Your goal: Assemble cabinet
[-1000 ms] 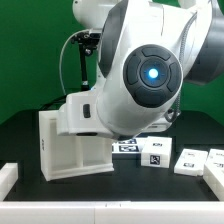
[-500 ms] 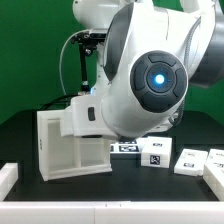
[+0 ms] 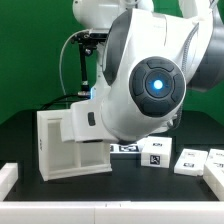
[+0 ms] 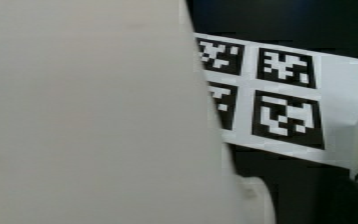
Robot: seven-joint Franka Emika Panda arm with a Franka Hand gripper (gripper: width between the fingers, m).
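Exterior view: cabinet (image 3: 62,150) stands upright on the black bench (image 3: 60,195) at the exterior view's left, the arm (image 3: 150,85) partly covering it. Pincer state, open or closed, cannot be told from either view.

1. A plain green backdrop (image 3: 30,50) fills the rear of the exterior view. It is one flat colour from the upper edge down to the worktop line.
2. The worktop (image 3: 100,188) is matt black and spans the full width of that view, meeting the green in an edge that slopes down at both sides.
3. A white strip (image 3: 110,214) runs along the worktop's near edge, and a short white bar (image 3: 6,176) lies at the exterior view's left.
4. The light is soft and even over backdrop and worktop. In the wrist view the black surface shows only as dark patches.
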